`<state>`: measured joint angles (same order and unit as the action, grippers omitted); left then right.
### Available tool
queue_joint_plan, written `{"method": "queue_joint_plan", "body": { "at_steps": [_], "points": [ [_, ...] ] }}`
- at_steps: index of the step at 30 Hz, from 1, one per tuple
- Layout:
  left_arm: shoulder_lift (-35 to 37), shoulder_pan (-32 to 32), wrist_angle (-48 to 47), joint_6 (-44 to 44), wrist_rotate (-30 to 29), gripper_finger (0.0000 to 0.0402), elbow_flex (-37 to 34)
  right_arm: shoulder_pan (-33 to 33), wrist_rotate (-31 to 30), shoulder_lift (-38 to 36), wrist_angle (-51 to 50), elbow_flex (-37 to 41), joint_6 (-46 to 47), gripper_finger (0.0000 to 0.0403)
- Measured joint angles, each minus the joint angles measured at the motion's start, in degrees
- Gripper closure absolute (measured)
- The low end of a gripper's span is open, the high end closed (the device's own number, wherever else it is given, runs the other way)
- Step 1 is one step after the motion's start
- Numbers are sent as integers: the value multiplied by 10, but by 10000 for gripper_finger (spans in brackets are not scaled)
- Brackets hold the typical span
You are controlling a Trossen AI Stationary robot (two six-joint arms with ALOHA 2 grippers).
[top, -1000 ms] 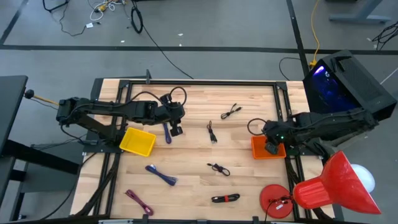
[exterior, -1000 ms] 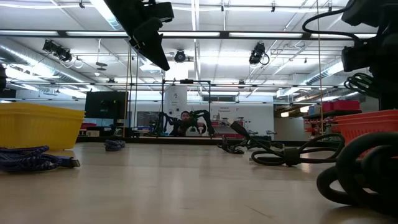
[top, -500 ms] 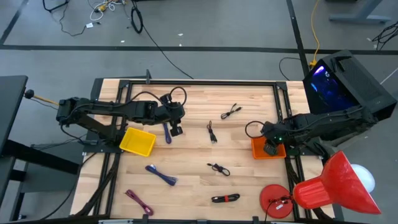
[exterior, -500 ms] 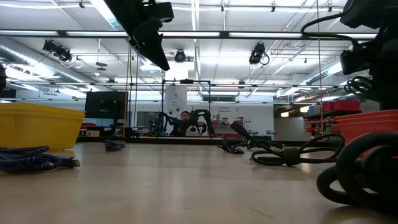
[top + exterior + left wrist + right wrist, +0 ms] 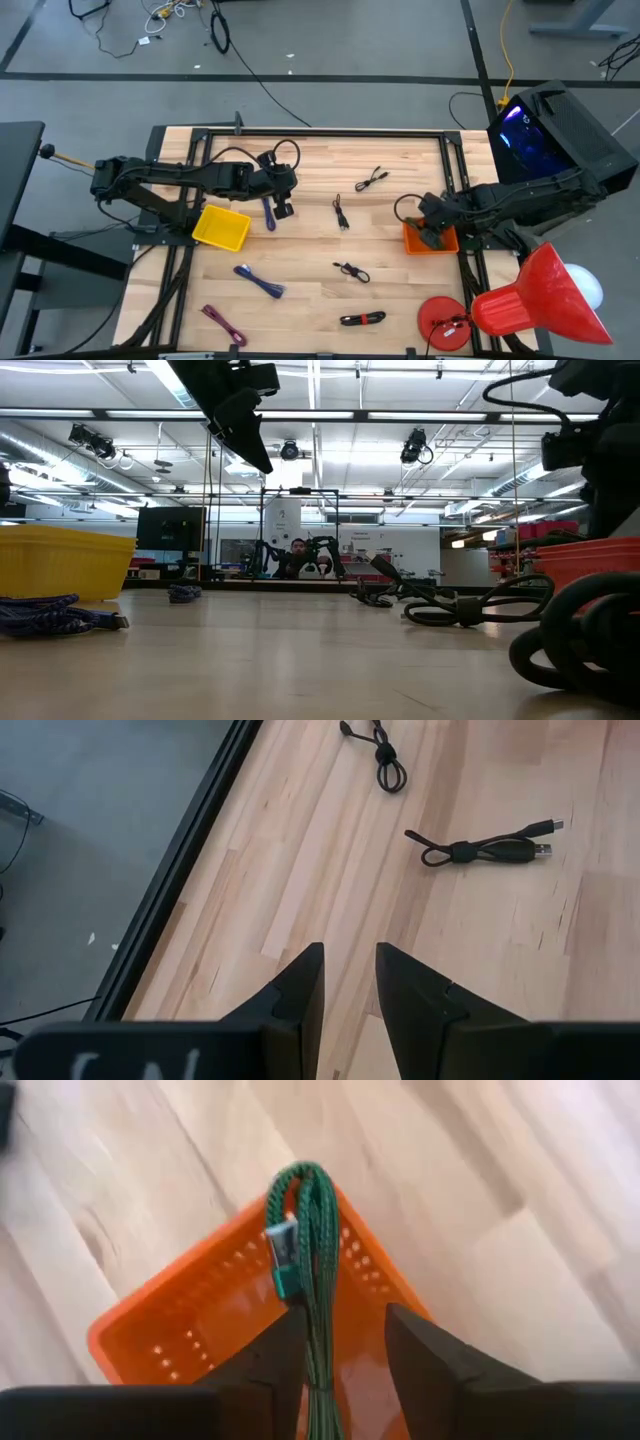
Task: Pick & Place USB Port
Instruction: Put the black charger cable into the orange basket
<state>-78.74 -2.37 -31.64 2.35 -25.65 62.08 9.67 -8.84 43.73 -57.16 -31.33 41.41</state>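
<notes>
The right gripper (image 5: 335,1365) has edged left over the perforated orange basket (image 5: 200,1320), fingers parted around a braided green cable (image 5: 312,1230); left gripper (image 5: 345,995) hangs empty, slightly parted

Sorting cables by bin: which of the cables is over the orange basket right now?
The green braided cable, hanging between the right gripper's fingers above the orange basket. All other cables lie on the wooden table.

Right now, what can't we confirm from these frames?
- Green cable: right wrist view shows it between the right gripper fingers over the orange bin; gripped or released, unclear.
- High view: right arm hides the bin's contents.
- Yellow bin: low view shows only its wall.
</notes>
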Motion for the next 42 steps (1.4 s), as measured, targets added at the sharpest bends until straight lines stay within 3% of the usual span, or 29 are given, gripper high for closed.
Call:
{"method": "queue_joint_plan", "body": {
  "at_steps": [5,15,19,23,30,33,37,42],
  "points": [
    [0,0,-12,0,0,303,0,0,-18,-10,34,0,-28,242],
    [0,0,-44,33,0,303,0,-2,-21,-71,5,0,-13,226],
    [0,0,-59,60,0,303,-1,-2,-63,-93,19,-8,-22,227],
    [-4,-9,-65,79,1,303,-40,-2,-116,-106,139,-18,-78,227],
    [-9,-61,-51,203,19,303,-136,-3,-139,-99,449,-20,-323,227],
    [-9,-87,-33,262,63,303,-166,-6,-157,-90,484,-20,-366,227],
    [-9,-108,-17,307,81,303,-190,-9,-175,-69,480,-20,-376,227],
    [-11,-128,2,333,114,303,-201,-9,-155,-37,483,-20,-389,227]
  ]
}}
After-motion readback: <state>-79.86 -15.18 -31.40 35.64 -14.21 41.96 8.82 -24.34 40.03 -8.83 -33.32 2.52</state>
